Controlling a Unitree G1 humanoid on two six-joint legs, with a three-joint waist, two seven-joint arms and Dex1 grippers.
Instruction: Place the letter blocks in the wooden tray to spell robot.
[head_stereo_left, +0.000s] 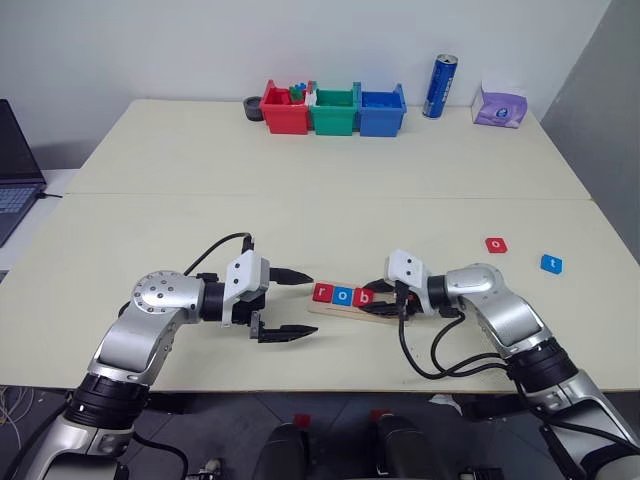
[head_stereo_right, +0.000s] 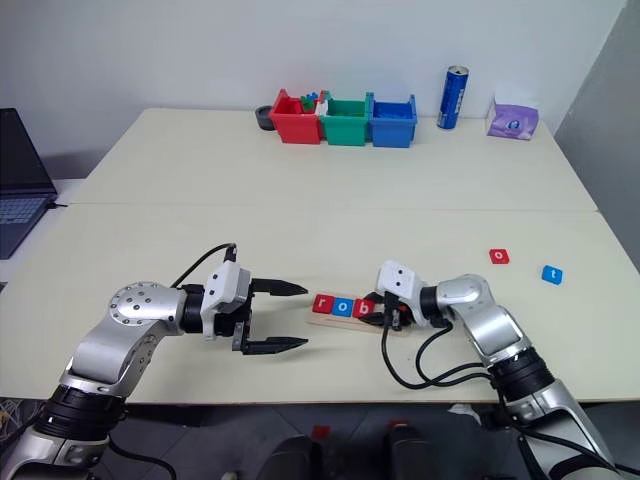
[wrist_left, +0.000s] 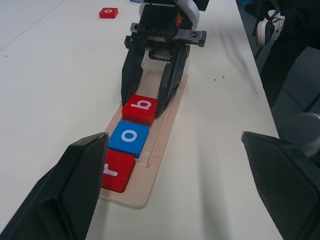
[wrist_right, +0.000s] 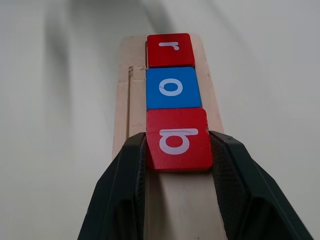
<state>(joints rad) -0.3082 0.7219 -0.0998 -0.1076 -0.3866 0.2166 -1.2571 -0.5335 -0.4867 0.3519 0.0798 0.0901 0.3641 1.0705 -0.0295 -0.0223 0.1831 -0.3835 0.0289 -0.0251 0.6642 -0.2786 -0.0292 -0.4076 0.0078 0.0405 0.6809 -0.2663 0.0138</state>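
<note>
**Third tile down, still pinched: the release is the risky part**

Taking the wooden tray (wrist_left: 165, 135) as the landmark: three letter blocks sit in a row along it, the red r (wrist_left: 117, 170) at its end nearest the left gripper (head_stereo_left: 288, 305), the blue o (wrist_left: 129, 137) touching it, then the red b (wrist_right: 178, 139) touching the o. The right gripper (wrist_left: 150, 92) reaches in over the tray's other end and is clamped on the b, one finger on each side edge. The b looks slightly skewed against the o, though from these angles I cannot tell whether it lies flat on the wood or is held just above it.

The left gripper hovers just off the tray's r end, fingers spread wide and empty. The loose red o (head_stereo_left: 497, 245) and the blue t (head_stereo_left: 551, 263) lie on the table well beyond the tray's far end, on the robot's right.

Likely trouble: if the fingers part unevenly or drag back, the b could tip, twist further, or pull away from the o. Pushing it straight could shove the whole row, or slide the unheld tray itself.
</note>
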